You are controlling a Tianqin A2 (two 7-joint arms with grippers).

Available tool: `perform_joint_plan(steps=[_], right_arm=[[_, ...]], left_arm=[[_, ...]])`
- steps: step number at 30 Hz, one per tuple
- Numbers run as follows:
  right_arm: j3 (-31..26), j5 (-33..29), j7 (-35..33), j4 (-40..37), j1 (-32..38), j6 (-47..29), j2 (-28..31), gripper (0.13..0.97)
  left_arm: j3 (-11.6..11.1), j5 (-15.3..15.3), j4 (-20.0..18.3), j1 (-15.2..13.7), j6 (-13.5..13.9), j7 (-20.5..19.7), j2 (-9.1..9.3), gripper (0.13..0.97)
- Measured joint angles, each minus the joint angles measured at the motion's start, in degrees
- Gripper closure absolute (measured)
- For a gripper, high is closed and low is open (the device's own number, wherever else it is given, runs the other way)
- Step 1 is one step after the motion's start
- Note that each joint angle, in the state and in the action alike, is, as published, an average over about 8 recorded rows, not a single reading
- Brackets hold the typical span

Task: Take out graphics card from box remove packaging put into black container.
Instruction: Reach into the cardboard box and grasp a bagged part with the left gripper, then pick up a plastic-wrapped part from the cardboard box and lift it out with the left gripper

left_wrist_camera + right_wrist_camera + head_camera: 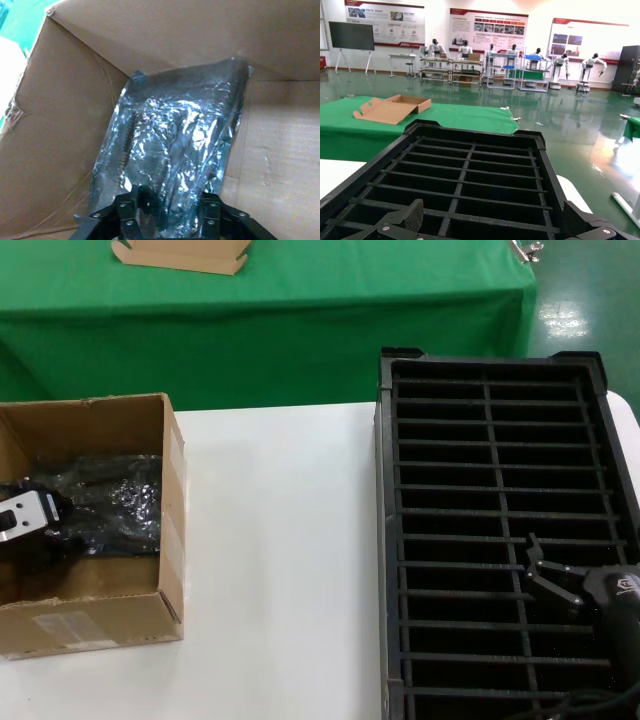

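The brown box [170,540] stands at the table's left. Inside it lies the shiny plastic packaging [110,505], crinkled and leaning up the far wall [175,135]. A dark board, the graphics card, shows only dimly through the plastic. My left gripper [62,520] is down inside the box [65,125], open, its two black fingers either side of the bag's near end [170,200]. My right gripper [535,565] hovers over the near part of the black container [385,490], open and empty [495,215]. The container's slotted rows [470,132] hold nothing that I can see.
White table surface [280,570] lies between box and container. Behind it stands a green-draped table [300,300] with a flat tan cardboard tray [185,255] [392,109]. The box's pale label [70,625] faces me on its near wall.
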Motion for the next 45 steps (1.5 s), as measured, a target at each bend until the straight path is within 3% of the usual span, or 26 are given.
perform_joint_plan(steps=[6,15,26,32,45], right_arm=[[0.0,0.0,0.0,0.0,0.0,0.0,0.0,0.129],[0.0,0.0,0.0,0.0,0.0,0.0,0.0,0.129],[0.0,0.0,0.0,0.0,0.0,0.0,0.0,0.129],[0.0,0.0,0.0,0.0,0.0,0.0,0.0,0.129],[0.0,0.0,0.0,0.0,0.0,0.0,0.0,0.129]], left_arm=[[-1.1,0.0,0.0,0.5,-0.2,0.6,0.01,0.741],[-2.8,-0.4,-0.5,0.9,-0.1,1.5,-0.21,0.877],[-5.2,-1.7,-3.3,2.5,0.2,0.6,-1.43,0.938],[-6.7,-2.8,-10.9,6.7,0.0,-4.0,-3.42,0.952],[-10.9,-5.5,-34.0,21.3,-3.3,-19.9,-8.7,0.957]])
